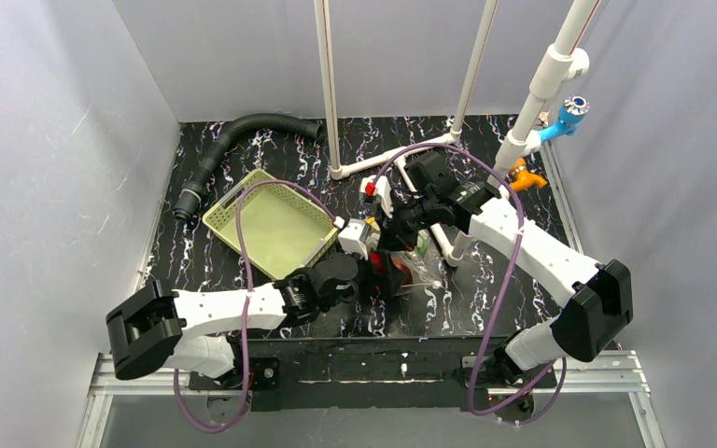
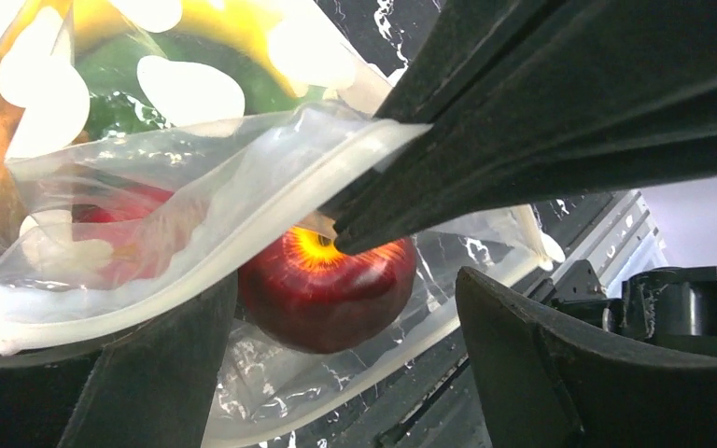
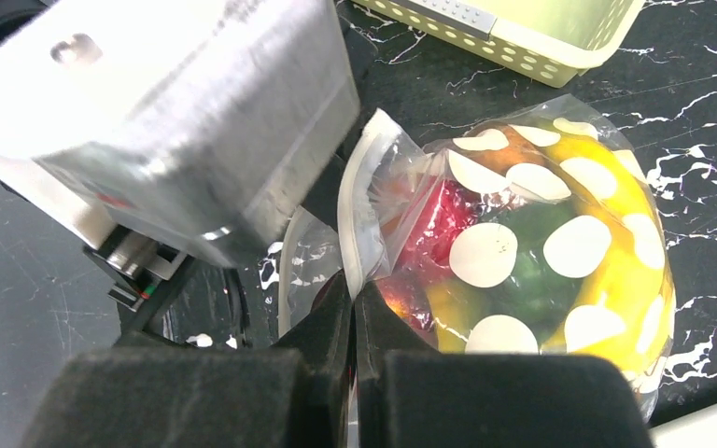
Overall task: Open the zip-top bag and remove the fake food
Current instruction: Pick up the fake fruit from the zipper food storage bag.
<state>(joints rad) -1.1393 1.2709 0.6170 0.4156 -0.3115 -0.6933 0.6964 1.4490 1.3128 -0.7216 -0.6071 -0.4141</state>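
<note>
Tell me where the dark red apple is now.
In the left wrist view, the dark red apple sits at centre in the open mouth of the zip-top bag, between the left jaws.

The bag point(image 3: 523, 243) I'm working on is clear, crinkly plastic film, shiny, with opaque off-white dots and a thicker milky zip strip. The apple point(image 2: 327, 294) is glossy dark red plastic. The basket point(image 3: 532, 51) looks like matt pale green plastic. The tabletop point(image 3: 709, 112) is smooth, black and marble-patterned. My right gripper point(image 3: 355, 313) is matt black.
</note>
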